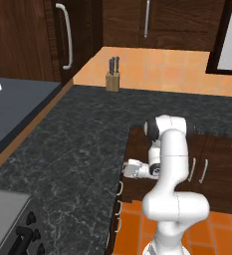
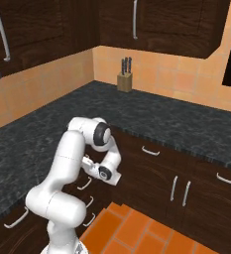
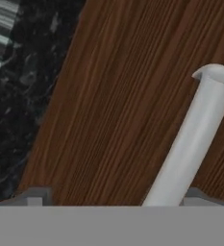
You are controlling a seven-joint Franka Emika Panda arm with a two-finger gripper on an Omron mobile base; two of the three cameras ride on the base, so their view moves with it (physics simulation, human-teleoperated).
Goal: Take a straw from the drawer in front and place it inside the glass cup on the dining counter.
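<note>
The drawer [image 3: 118,96] shows as a dark brown wooden front very close to the hand camera. Its silver handle [image 3: 190,139] runs diagonally down to between my fingertips, near the right one. My gripper [image 3: 114,198] is open, with the fingers [image 3: 34,197] wide apart and right at the drawer front. From the base cameras, the gripper [image 1: 125,169] [image 2: 88,163] sits just under the black counter's edge, at the top drawer of the stack [image 2: 85,182]. The drawer is closed. The straw, the glass cup and the dining counter are out of view.
A black speckled granite counter [image 1: 77,149] wraps around the corner, with a knife block [image 1: 112,74] at the back wall. A stove [image 1: 8,224] sits at lower left. Cupboard doors with silver handles [image 2: 179,191] stand to the right, above an orange tiled floor [image 2: 137,228].
</note>
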